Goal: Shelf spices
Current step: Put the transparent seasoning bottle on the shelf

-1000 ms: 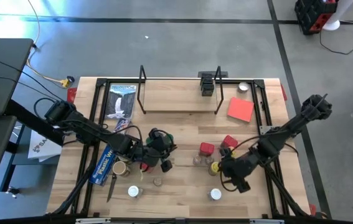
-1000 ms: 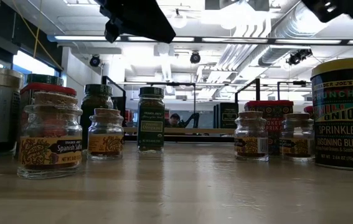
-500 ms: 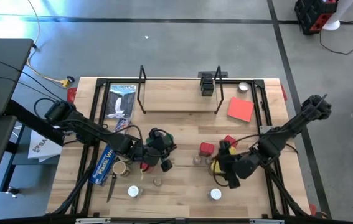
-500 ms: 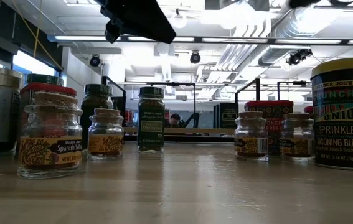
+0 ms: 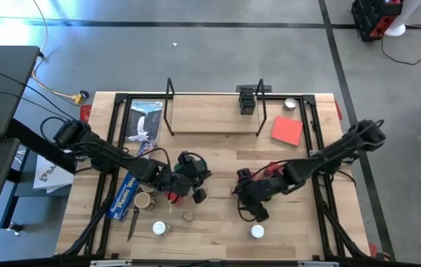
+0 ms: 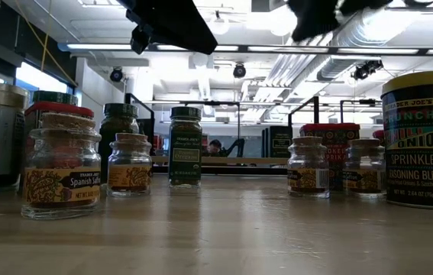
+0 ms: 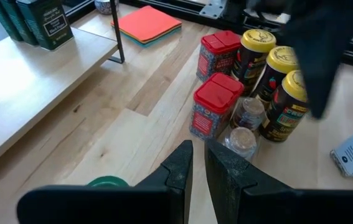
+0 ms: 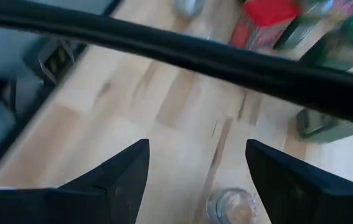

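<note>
The right tool (image 5: 249, 206) has moved left across the counter (image 5: 217, 152), fingers wide and empty, probably reaching for a small glass jar (image 8: 231, 210). The left tool (image 7: 198, 163) stays narrow, holding nothing visible, beside a green-lidded jar (image 5: 197, 167). The shelf (image 5: 210, 117) at the far side carries three dark tins (image 5: 246, 101); two red tins (image 7: 212, 106) and three yellow-lidded jars (image 7: 283, 102) wait on the counter.

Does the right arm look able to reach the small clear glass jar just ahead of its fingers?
Probably yes: the right gripper is open, the small clear glass jar lines up with its gap, and bare wooden tabletop surrounds it.
</note>
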Robot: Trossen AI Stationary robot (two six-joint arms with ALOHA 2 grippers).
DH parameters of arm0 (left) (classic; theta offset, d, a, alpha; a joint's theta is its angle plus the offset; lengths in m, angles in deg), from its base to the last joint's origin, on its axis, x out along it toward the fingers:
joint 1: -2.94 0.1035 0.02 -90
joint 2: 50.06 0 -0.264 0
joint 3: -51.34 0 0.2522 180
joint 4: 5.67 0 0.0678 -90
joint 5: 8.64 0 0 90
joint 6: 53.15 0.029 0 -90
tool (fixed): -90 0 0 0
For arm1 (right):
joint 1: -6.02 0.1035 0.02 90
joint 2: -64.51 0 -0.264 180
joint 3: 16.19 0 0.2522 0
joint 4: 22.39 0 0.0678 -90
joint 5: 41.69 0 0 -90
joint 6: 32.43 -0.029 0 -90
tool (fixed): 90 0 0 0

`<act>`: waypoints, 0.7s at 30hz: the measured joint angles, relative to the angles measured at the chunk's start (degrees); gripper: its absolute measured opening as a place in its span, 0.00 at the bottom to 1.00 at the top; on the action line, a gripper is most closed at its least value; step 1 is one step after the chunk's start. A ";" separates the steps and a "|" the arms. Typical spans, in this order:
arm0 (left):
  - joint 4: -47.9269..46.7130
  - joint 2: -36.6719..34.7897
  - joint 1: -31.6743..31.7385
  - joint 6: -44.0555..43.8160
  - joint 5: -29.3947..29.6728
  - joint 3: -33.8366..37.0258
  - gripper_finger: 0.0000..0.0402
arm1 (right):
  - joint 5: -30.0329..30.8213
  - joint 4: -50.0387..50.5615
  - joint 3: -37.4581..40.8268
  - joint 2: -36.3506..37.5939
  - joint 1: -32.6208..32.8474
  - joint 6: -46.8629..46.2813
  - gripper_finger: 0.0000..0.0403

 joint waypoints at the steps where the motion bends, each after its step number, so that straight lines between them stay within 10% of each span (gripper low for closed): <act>1: -0.02 0.00 -0.01 0.01 -0.01 0.00 0.09 | -0.16 0.45 0.00 -1.15 -0.60 0.69 0.65; 21: -0.15 0.00 0.15 -0.02 -0.03 0.00 0.09 | -4.06 5.71 -0.11 -10.98 -8.76 1.43 0.55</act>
